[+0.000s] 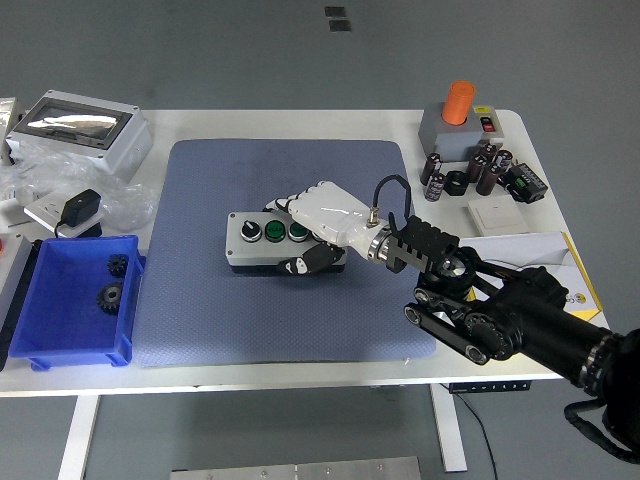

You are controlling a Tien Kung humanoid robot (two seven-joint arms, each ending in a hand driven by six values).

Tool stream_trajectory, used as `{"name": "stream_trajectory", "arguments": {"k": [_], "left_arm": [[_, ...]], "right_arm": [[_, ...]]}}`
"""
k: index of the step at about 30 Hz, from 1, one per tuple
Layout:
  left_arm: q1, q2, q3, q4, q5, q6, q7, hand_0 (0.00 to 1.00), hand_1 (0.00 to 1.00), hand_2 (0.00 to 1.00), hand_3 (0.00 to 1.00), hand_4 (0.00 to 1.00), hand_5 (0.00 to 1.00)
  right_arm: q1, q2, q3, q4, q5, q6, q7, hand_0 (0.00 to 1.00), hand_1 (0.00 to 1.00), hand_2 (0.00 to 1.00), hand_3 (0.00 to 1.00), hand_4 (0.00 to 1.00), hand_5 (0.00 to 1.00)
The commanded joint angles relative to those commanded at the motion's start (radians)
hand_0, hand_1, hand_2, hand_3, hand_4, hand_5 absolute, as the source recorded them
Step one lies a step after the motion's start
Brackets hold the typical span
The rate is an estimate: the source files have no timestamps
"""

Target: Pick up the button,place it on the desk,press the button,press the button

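Observation:
The button box (262,241) is a grey box with a black base, one black knob and two green buttons on top. It lies on the blue-grey mat (200,300) near the middle. My right hand (318,232) is white and comes in from the right. Its fingers are curled around the box's right end, thumb at the near side. The box's right part is hidden under the hand. The left arm is out of view.
A blue bin (70,345) with two gears stands at the left edge. A grey enclosure (80,128) and a black adapter (80,210) lie at the back left. A grey box with an orange cylinder (458,118), capacitors (490,165) and a white plate (494,215) are at the back right.

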Motion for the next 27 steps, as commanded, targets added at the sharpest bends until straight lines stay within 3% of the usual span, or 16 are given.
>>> {"name": "stream_trajectory", "arguments": {"k": [1,6,7,12,13,27], "left_arm": [[0.0,0.0,0.0,0.0,0.0,0.0,0.0,0.645,0.655,0.671,0.78,0.662,0.499],[0.0,-0.001,0.001,0.0,0.0,0.0,-0.002,0.645,0.655,0.671,0.78,0.662,0.499],[0.0,-0.001,0.0,0.0,0.0,0.0,-0.002,0.645,0.655,0.671,0.781,0.663,0.5],[0.0,-0.001,0.0,0.0,0.0,0.0,-0.003,0.645,0.655,0.671,0.781,0.663,0.5],[0.0,-0.001,0.001,0.0,0.0,0.0,-0.002,0.645,0.655,0.671,0.781,0.663,0.501],[0.0,-0.003,0.008,0.0,-0.006,0.0,-0.006,0.645,0.655,0.671,0.78,0.662,0.502]], "right_arm": [[0.0,0.0,0.0,0.001,0.001,0.005,-0.001,0.421,0.573,0.563,0.654,0.224,0.002],[-0.003,0.003,-0.004,0.008,0.008,0.023,-0.014,0.421,0.573,0.563,0.654,0.224,0.002],[-0.004,0.004,-0.004,0.009,0.009,0.027,-0.019,0.459,0.622,0.619,0.68,0.389,0.009],[-0.005,0.005,-0.006,0.011,0.011,0.037,-0.029,0.459,0.622,0.619,0.68,0.389,0.009],[-0.005,0.005,-0.006,0.011,0.012,0.037,-0.031,0.499,0.629,0.644,0.684,0.466,0.028],[-0.01,0.004,-0.002,0.014,0.034,0.051,-0.053,0.523,0.638,0.654,0.693,0.533,0.055]]}}
